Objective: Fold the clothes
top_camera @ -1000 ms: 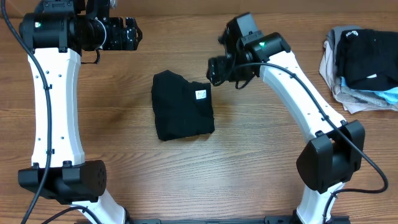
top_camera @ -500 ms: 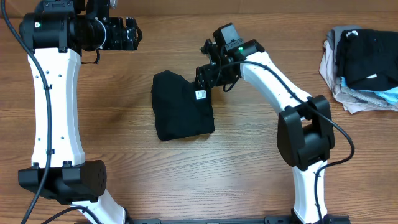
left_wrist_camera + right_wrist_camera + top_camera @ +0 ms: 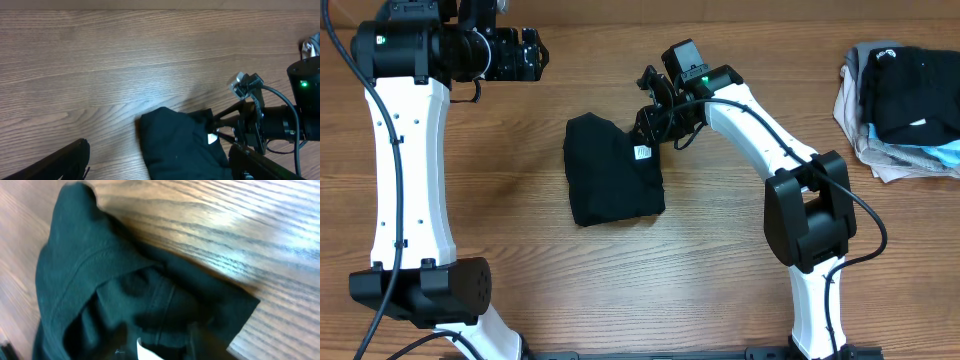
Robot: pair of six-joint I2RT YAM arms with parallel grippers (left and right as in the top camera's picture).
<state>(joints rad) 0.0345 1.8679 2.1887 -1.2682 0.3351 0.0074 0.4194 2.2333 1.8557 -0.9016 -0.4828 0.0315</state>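
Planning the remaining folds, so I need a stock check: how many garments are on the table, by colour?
Black: 2 (folded T-shirt; smaller black garment)
Grey garment: 1
Beige garment: 1
Light-blue garment: 1
Total: 5 visible

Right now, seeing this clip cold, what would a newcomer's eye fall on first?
The black T-shirt lies in a compact bundle in the middle of the wooden table, its white neck label showing at its upper right. The right tool is down at that corner, while the left tool hangs open, apart, at the overhead view's upper left. A pile of other garments sits at the right edge.
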